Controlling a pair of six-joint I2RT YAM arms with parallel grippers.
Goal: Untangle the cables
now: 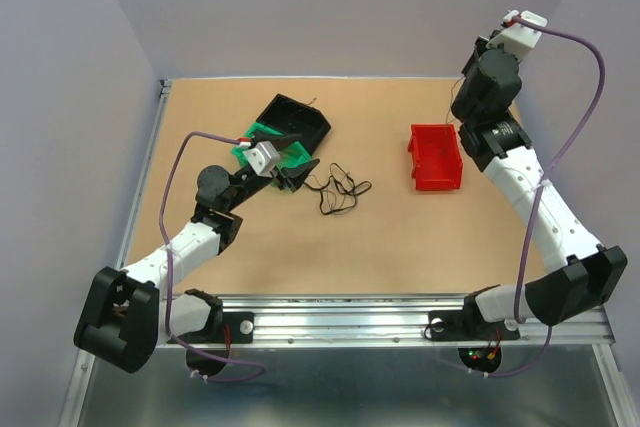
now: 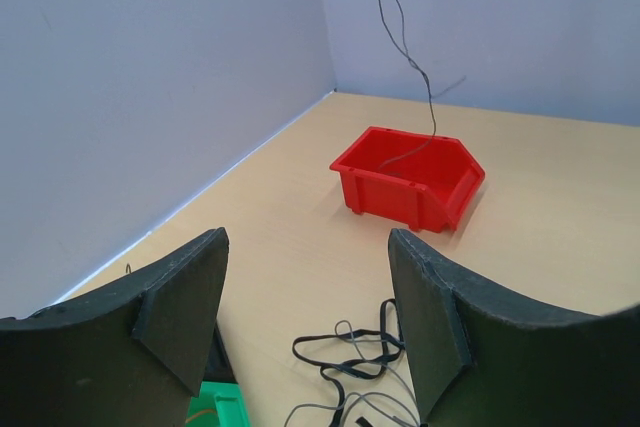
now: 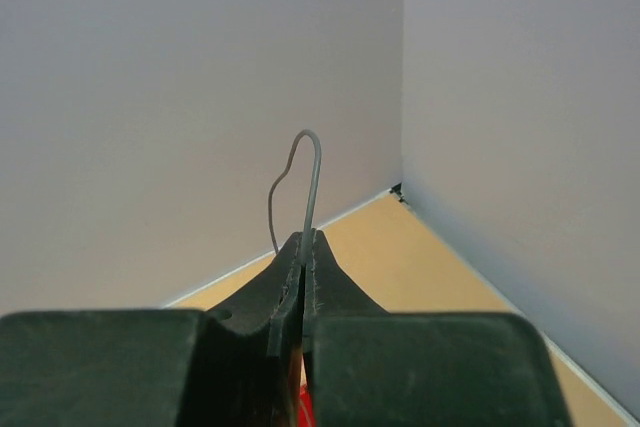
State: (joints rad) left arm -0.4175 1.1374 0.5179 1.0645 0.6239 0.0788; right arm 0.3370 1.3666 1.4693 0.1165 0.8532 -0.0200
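A tangle of thin black and grey cables [image 1: 340,190] lies on the table between the bins; in the left wrist view it [image 2: 350,357] lies just ahead of my fingers. My left gripper [image 1: 292,175] [image 2: 305,235] is open and empty, raised well above the table near the tangle's left end. My right gripper [image 1: 487,47] [image 3: 303,237] is raised high over the red bin [image 1: 437,179] and is shut on one thin grey cable [image 3: 312,162]. That cable [image 2: 405,52] hangs down into the red bin [image 2: 390,187].
A black bin [image 1: 295,117] and a green bin [image 1: 262,137] [image 2: 225,412] stand just behind my left gripper. Grey walls close the table at the back and both sides. Purple arm cables loop beside each arm.
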